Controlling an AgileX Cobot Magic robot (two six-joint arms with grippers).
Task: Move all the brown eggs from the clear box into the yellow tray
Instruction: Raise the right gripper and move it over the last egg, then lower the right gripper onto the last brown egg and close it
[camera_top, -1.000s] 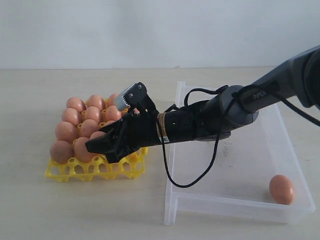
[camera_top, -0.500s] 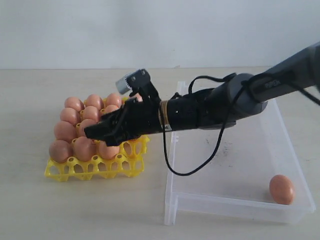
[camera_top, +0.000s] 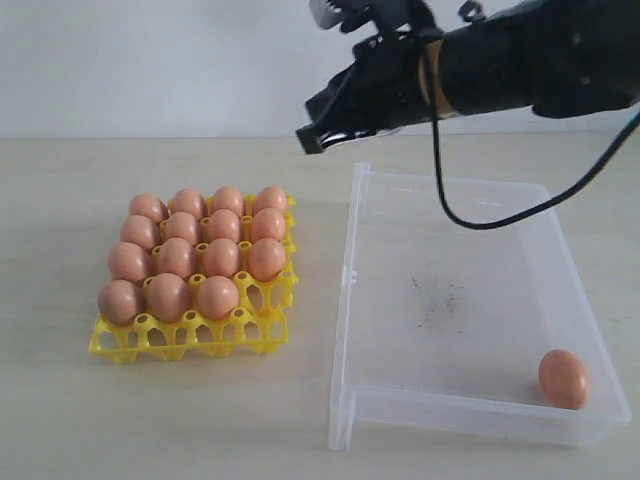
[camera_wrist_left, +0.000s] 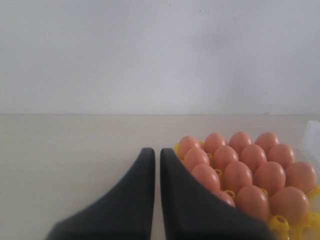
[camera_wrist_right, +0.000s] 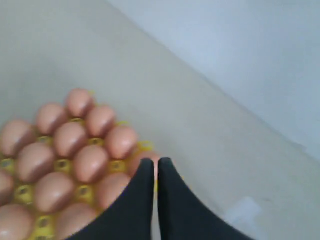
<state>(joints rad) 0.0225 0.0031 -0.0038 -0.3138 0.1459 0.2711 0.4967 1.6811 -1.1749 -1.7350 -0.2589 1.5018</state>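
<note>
Right hand hangs high over the desk, above the gap between the yellow tray and the far left corner of the clear box. Its fingers are pressed together with nothing between them; the right wrist view shows the same. Fifteen brown eggs sit in the tray. One empty cup shows at the front corner nearest the box. The last brown egg lies on the box floor in the near right corner, just beside both walls. From the right hand that is down and diagonally across the whole box, well apart. The egg's long axis looks to run roughly front to back, but it is too small to be sure. Left hand also has its fingers pressed together, holds nothing, and sits high on the tray side. It doesn't show in the exterior view. The right arm is the likely one for this pick. It needs to spread the fingers, then drop in clear of the corner walls.
</note>
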